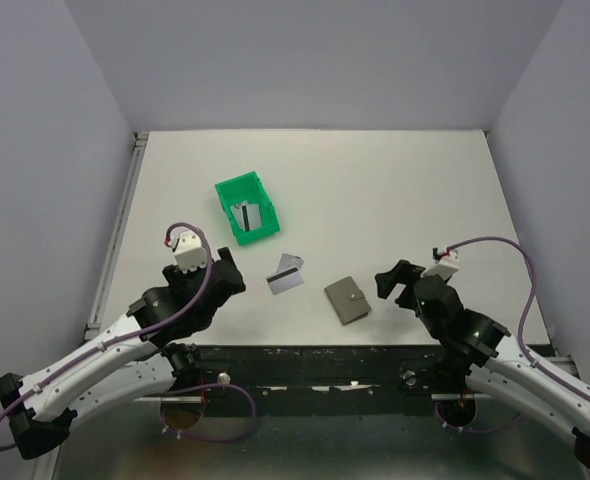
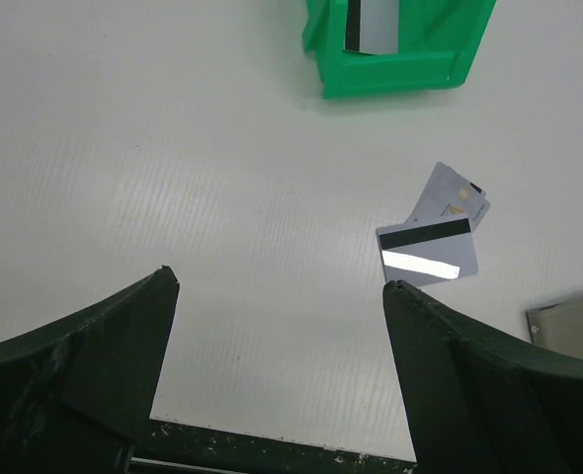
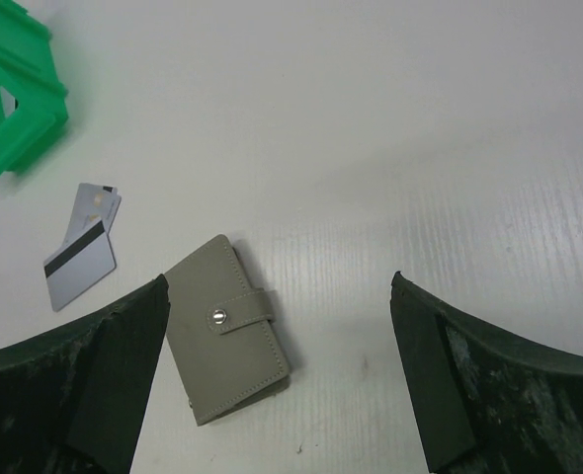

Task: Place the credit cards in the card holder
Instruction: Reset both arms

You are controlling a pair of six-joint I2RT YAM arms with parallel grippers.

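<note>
Both claws spread wide, empty. Left claw (image 2: 282, 284): three credit cards (image 2: 428, 252) overlapped, just ahead to its right; more cards in the green bin (image 1: 225, 195) farther ahead. Right claw (image 1: 390, 283): card holder (image 3: 229, 341) just ahead, toward its left finger, snapped shut. Nothing loaded yet. Next, probably: unsnap the holder, steadying it.

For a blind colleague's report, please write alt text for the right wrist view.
A closed grey card holder, snap tab fastened, lies on the white table, seen between the fingers of the open right gripper. Three overlapping credit cards lie to its left, and the corner of a green bin shows at top left.
</note>
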